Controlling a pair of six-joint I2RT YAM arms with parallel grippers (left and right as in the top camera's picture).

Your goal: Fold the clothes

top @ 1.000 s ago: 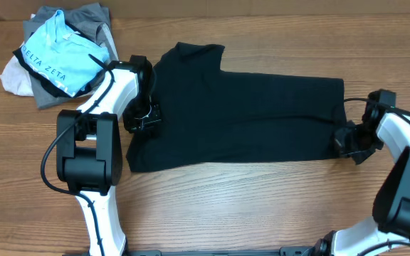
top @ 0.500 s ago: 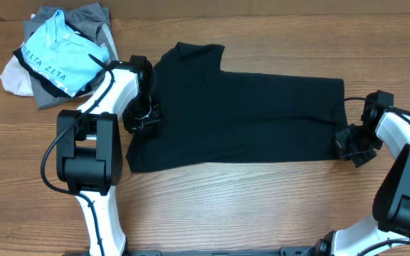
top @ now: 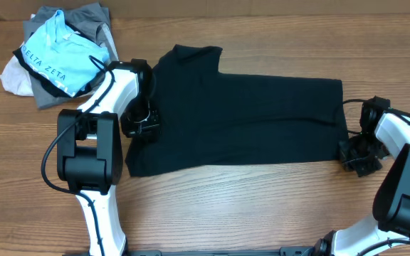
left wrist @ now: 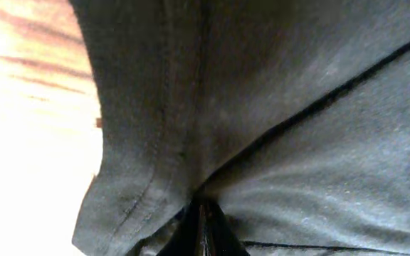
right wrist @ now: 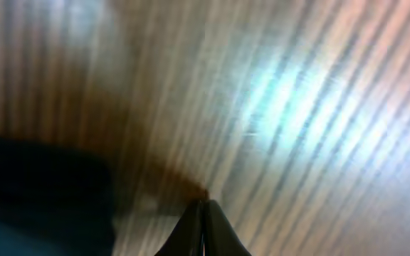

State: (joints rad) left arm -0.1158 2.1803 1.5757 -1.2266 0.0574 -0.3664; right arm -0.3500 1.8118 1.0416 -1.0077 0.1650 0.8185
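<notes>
The black T-shirt [top: 248, 114] lies spread flat across the middle of the tabletop [top: 262, 206], one sleeve pointing to the far side. The left gripper [top: 142, 122] sits at its left edge, jaws pinched together on the hem, fabric creasing around the tips. The right gripper [top: 354, 153] is just off the shirt's right edge, jaws together over bare wood, holding nothing. A light blue "DELTA ZETA" shirt [top: 59, 53] tops a grey and white pile [top: 84, 18] at the far left corner.

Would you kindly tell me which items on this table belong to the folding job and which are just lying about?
Job in hand:
black T-shirt

Lying about:
light blue "DELTA ZETA" shirt
grey and white garments piled beneath it
</notes>
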